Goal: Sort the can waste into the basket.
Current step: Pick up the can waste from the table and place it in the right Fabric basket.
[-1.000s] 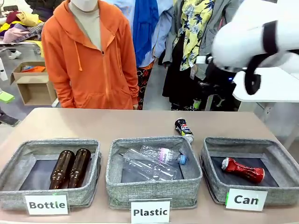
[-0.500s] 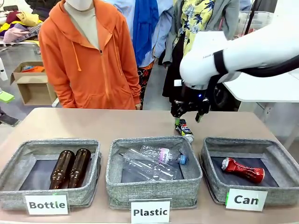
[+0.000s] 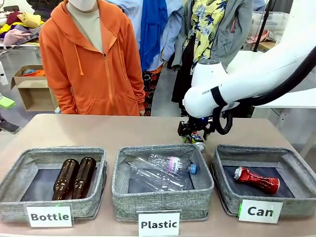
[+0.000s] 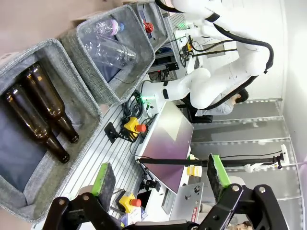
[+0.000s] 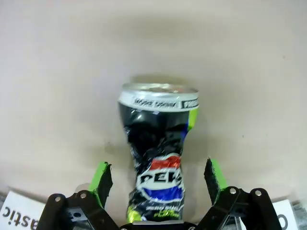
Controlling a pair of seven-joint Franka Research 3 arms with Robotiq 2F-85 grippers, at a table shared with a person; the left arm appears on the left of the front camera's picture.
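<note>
While front hides grasp, right end effector (image 5: 158, 179) straddles dark can (image 5: 158, 153).

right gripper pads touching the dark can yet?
Apart. In the right wrist view the right gripper is open around the dark can, with bare table showing between each green pad and the can's sides.

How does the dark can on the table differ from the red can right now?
The dark can lies on the bare table, between the open fingers of the right gripper; the red can already lies inside the Can basket, with nothing around it. The dark one carries red, white and blue print; the red one is plain shiny red. Both are crushed.
</note>
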